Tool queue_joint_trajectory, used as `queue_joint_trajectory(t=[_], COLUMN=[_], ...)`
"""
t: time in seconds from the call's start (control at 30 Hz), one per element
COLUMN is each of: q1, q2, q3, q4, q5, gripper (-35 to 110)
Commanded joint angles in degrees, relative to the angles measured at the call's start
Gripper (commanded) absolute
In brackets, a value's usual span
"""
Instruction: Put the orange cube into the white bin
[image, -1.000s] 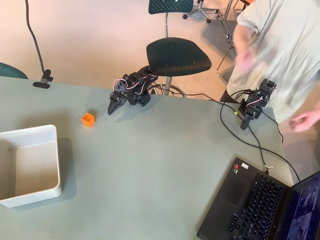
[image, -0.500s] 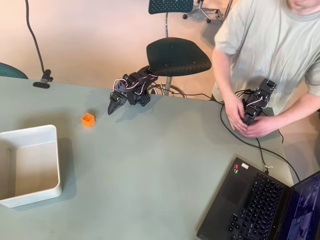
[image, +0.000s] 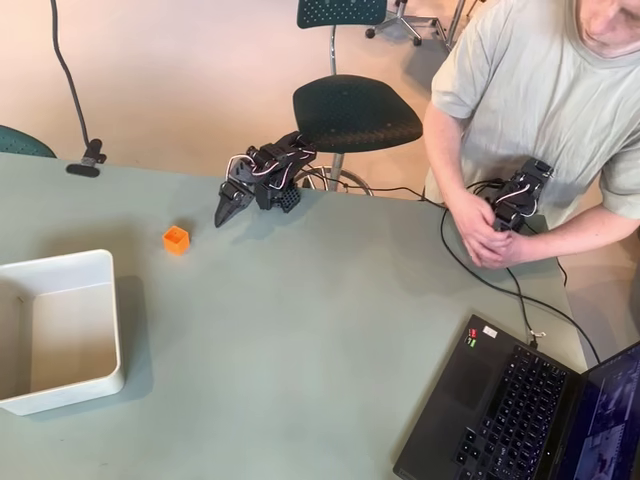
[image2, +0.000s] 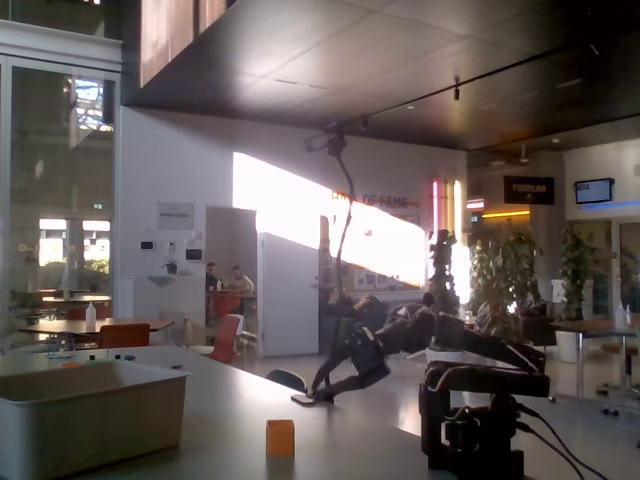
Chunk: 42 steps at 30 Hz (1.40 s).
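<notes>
In the overhead view the small orange cube (image: 176, 239) sits on the grey-green table, hollow face up, and it stands alone mid-table in the fixed view (image2: 280, 437). The white bin (image: 58, 332) lies at the left front edge, empty; the fixed view shows it as a low tray (image2: 92, 415) at the left. My black arm is folded at the far table edge. Its gripper (image: 221, 217) points down-left, its fingers together with nothing held, a short gap up and right of the cube. The arm (image2: 480, 385) is a dark silhouette in the fixed view.
A laptop (image: 520, 410) fills the near right corner, with cables (image: 480, 275) running across the table to it. A person (image: 540, 90) stands behind the far right edge. A black chair (image: 355, 110) stands behind the arm, and a clamp (image: 88, 158) grips the far left edge.
The person at the far right has leaned in and brought both hands down to the table edge. My arm has just begun to rise; the cube and the bin have not moved.
</notes>
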Motion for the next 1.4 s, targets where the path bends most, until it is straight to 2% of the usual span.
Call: queue_joint_trajectory(t=[0.0, 0.13, 0.27, 0.53, 0.67, 0.77, 0.93, 1.0, 1.1, 1.37], q1=[-0.1, 0.1, 1.1, 3.4, 3.5, 5.7, 9.4, 10.6, 12.1, 16.4], q2=[-0.8, -9.0, -32.3, -72.6, -87.8, -93.6, -97.1, -98.1, -98.6, -104.9], q3=[-8.3, -20.4, -39.1, -79.6, -92.3, -96.7, -97.2, -97.9, -97.1, -98.0], q4=[-0.9, -0.4, 2.5, 31.1, 38.7, 40.7, 40.5, 40.6, 40.6, 40.4], q5=[-0.3, -0.3, -3.6, -26.0, -30.2, -30.9, -39.8, -40.5, -38.3, -24.0], gripper=[-2, -2, -2, -1, -1, -1, -1, -1, -1, -1])
